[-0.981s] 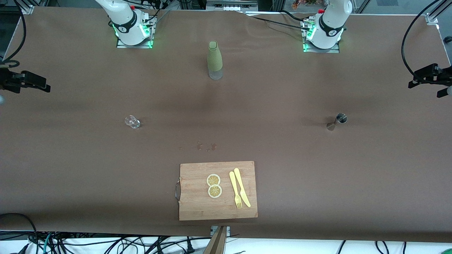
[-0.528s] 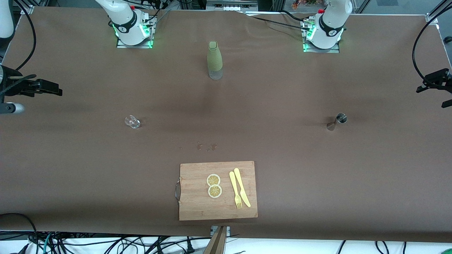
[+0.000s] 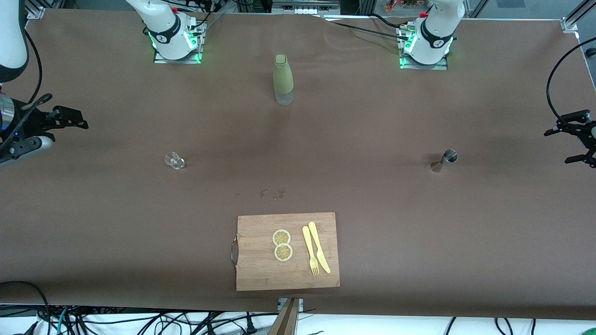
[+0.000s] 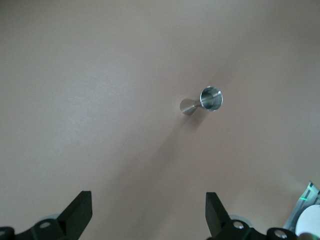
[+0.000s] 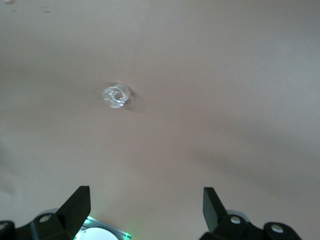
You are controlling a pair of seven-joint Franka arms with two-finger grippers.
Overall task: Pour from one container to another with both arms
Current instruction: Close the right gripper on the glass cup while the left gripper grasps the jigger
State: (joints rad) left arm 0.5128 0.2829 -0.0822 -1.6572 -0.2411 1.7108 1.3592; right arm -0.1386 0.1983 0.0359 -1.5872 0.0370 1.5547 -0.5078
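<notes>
Approach step, nothing held. Left gripper [image 4: 148, 215] wide open over table near jigger [image 3: 444, 160]; right gripper [image 5: 145, 210] wide open near cup [image 3: 174, 160]. Both stand upright, flanking bottle [image 3: 283, 79], nearer camera. Next: descend, straddle each, close.

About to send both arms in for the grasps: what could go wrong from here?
The jigger is small and narrow-waisted; the open left gripper, up at the table's end, might tip it. The clear glass cup is hard to see, so the open right gripper may misjudge it.
</notes>
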